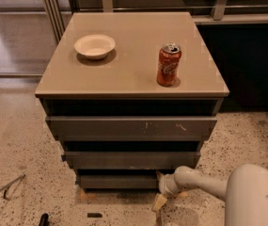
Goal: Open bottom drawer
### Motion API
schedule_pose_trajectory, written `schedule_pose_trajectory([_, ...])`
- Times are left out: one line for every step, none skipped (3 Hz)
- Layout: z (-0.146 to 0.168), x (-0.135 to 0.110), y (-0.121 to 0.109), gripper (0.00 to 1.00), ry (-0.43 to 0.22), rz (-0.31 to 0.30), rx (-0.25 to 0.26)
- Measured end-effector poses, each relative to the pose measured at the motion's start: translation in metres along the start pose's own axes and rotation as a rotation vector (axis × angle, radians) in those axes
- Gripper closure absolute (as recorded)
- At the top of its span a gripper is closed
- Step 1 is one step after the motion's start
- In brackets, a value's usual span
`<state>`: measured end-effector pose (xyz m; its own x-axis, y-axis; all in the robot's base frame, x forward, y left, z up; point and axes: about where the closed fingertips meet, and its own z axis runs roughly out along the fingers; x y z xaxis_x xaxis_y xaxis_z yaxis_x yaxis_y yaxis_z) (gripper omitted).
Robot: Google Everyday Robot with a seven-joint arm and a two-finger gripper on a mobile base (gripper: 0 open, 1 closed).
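Observation:
The bottom drawer [117, 181] is the lowest and narrowest of three plain dark grey fronts on the cabinet, just above the floor. Its front sits roughly in line with the stepped fronts above. My gripper [160, 188] is on a pale arm that reaches in from the lower right. It sits at the right end of the bottom drawer's front and hides that end. The middle drawer [131, 160] and the scratched top drawer [131, 126] are above it.
A white bowl [94, 45] and a red soda can [169, 64] stand on the beige cabinet top [133, 74]. My pale arm housing [253, 197] fills the lower right corner. Speckled floor surrounds the cabinet, with a thin metal piece [4, 188] at the lower left.

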<state>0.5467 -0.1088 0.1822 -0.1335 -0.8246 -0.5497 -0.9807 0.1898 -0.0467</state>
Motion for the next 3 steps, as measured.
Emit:
schedule_pose_trajectory([0.003,0.0,0.005,0.0,0.032,0.017,-0.04])
schedule_pose_trajectory([0.0,-0.001,0.017,0.0,0.081,0.079,-0.116])
schedule_pose_trajectory([-0.005,-0.003,0.026,0.0,0.1,0.116,-0.154])
